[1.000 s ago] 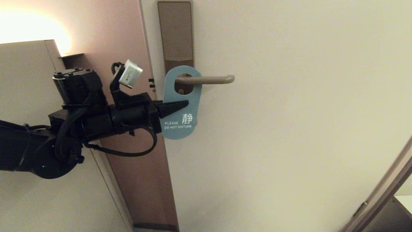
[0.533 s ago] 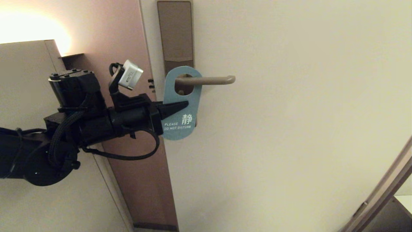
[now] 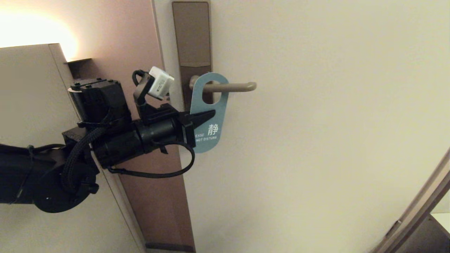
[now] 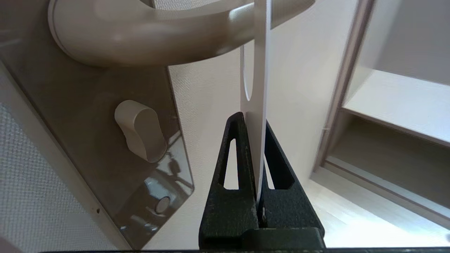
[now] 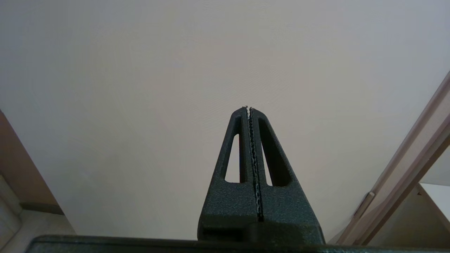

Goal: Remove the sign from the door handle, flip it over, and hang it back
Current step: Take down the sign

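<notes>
Left end effector [image 3: 205, 115] reached in from left, fingers [image 4: 239, 154] pinching sign [image 3: 210, 111] edge-on at mid-height. Sign, teal "DO NOT DISTURB" face out, hung with oval hole around door handle [image 3: 228, 86], partway along lever, partly in front of brown lock plate [image 3: 192, 45]. Beyond, pale door [image 3: 316, 140]. Right end effector [image 5: 249, 109] parked facing plain door surface, fingers pressed together, gripping nothing.
</notes>
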